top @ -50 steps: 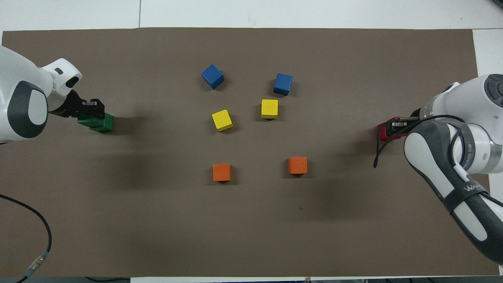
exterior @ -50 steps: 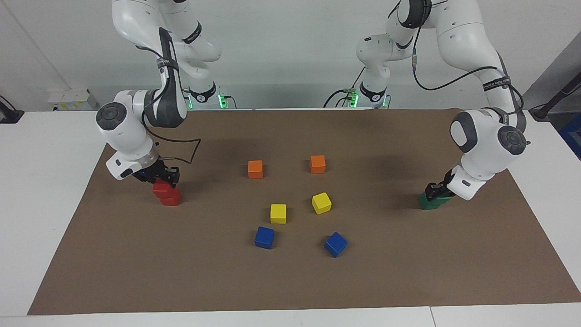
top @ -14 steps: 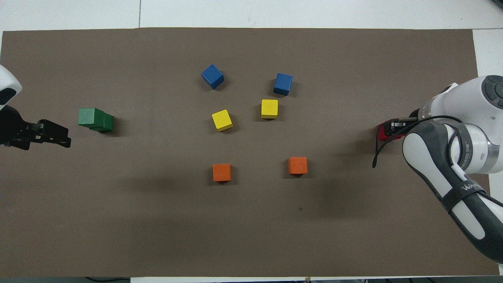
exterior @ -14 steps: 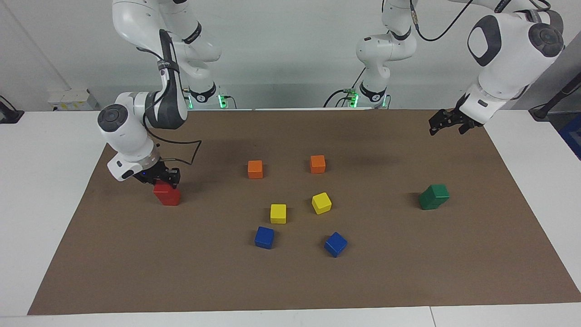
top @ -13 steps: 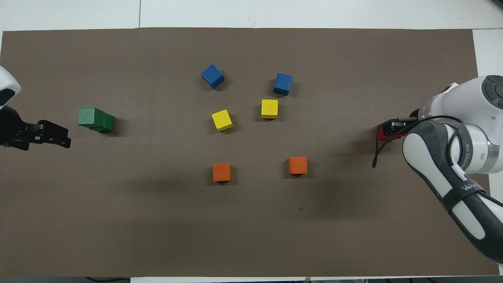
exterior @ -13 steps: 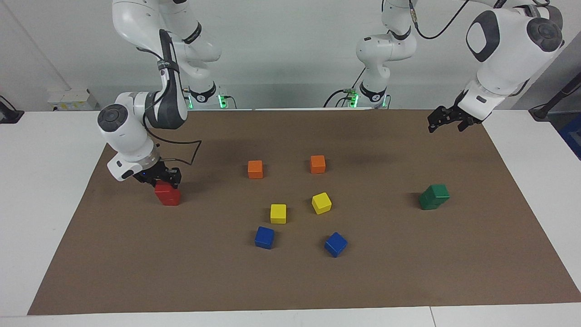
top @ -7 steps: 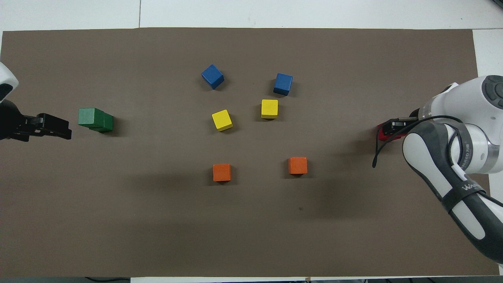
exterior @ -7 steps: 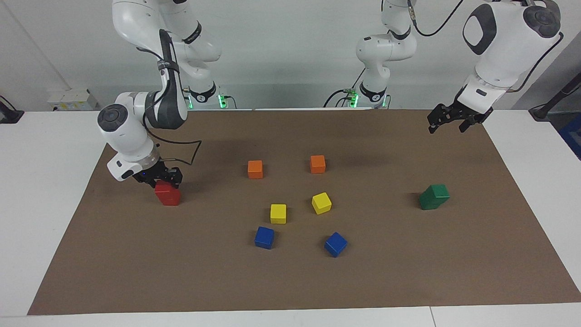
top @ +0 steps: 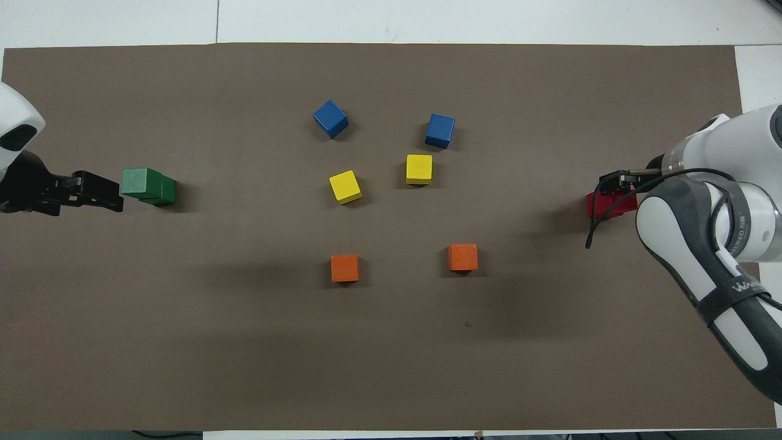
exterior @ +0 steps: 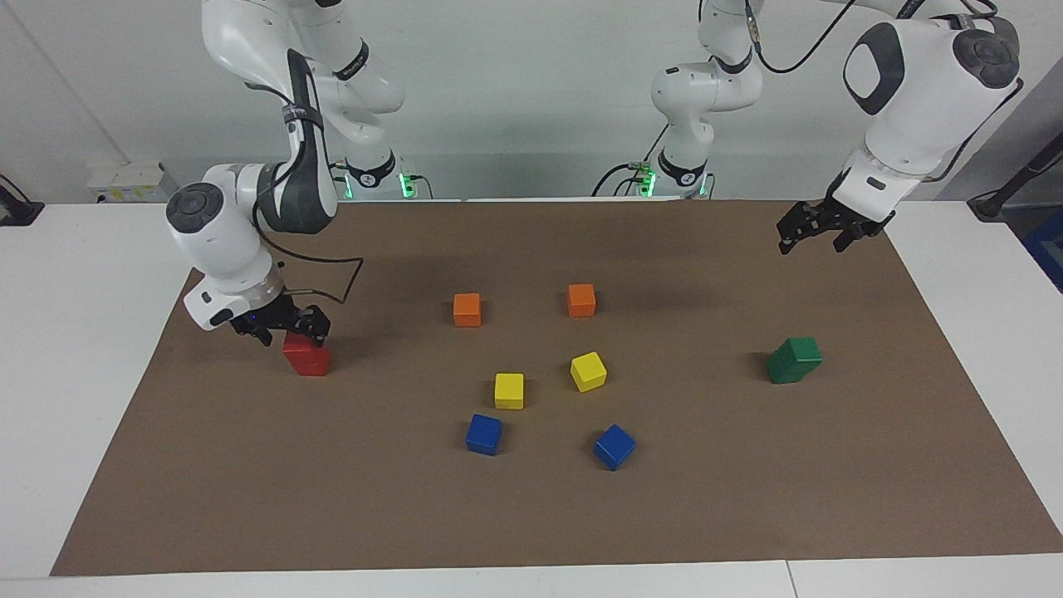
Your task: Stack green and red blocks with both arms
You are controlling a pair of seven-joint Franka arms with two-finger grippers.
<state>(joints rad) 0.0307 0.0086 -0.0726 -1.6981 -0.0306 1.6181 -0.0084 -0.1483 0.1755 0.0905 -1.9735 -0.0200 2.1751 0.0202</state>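
Observation:
Two red blocks (exterior: 309,360) stand stacked toward the right arm's end of the brown mat (exterior: 415,515); the overhead view shows part of this red stack (top: 600,206) past the wrist. My right gripper (exterior: 289,334) sits just above the top red block, open, fingers spread to either side of it and holding nothing. Two green blocks (exterior: 794,360) stand stacked, the upper one a little offset, toward the left arm's end; the overhead view shows the green stack (top: 147,185) in full. My left gripper (exterior: 811,244) hangs high over the mat, open and empty; from overhead the left gripper (top: 113,194) shows beside the green stack.
Between the stacks lie two orange cubes (exterior: 467,309) (exterior: 581,300) nearest the robots, then two yellow cubes (exterior: 509,390) (exterior: 588,371), then two blue cubes (exterior: 483,433) (exterior: 614,447) farthest out. White tabletop (exterior: 75,332) borders the mat.
My right gripper has opened off the top red block and risen slightly. The raised left gripper has drifted a little over the mat. The blocks have not moved.

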